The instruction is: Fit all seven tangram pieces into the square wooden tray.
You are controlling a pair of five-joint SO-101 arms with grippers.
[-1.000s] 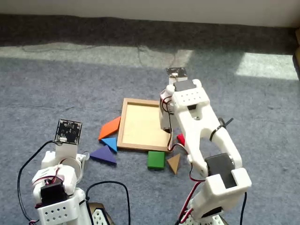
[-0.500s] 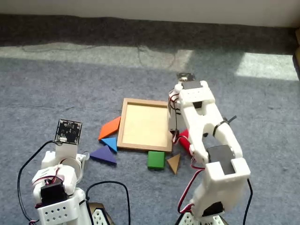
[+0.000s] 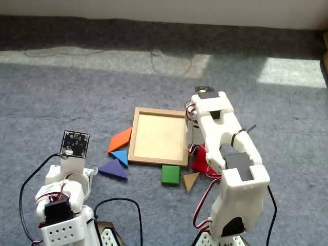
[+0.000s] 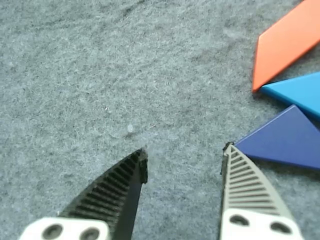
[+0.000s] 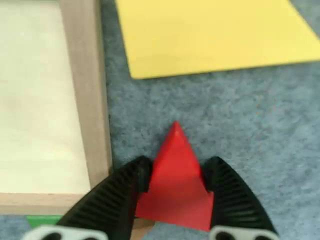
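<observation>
The square wooden tray [image 3: 132, 137] lies in the middle of the grey carpet [image 3: 61, 97]. Its pale floor is bare.

The right gripper [image 5: 177, 172] is holding the flat red triangle [image 5: 175, 185], with one black finger pressed on each side of it. The red triangle sits just beside the tray's right edge, close to the tray's near right corner. I cannot tell if it is lifted off the carpet. A flat yellow piece [image 5: 210, 35] lies on the carpet just past the red triangle's tip, also beside the tray's right edge.

The left gripper [image 4: 185, 157] is low over the carpet. Its fingers are spread wide and hold nothing. One fingertip is right at the corner of the flat dark blue triangle [image 4: 285, 142].

Just beside the tray's left edge lie a flat orange piece [image 3: 120, 139] and a small light blue triangle [image 3: 119, 156], with the dark blue triangle a little nearer. Near the tray's near edge lie a flat green square [image 3: 170, 175] and a small tan triangle [image 3: 190, 179].
</observation>
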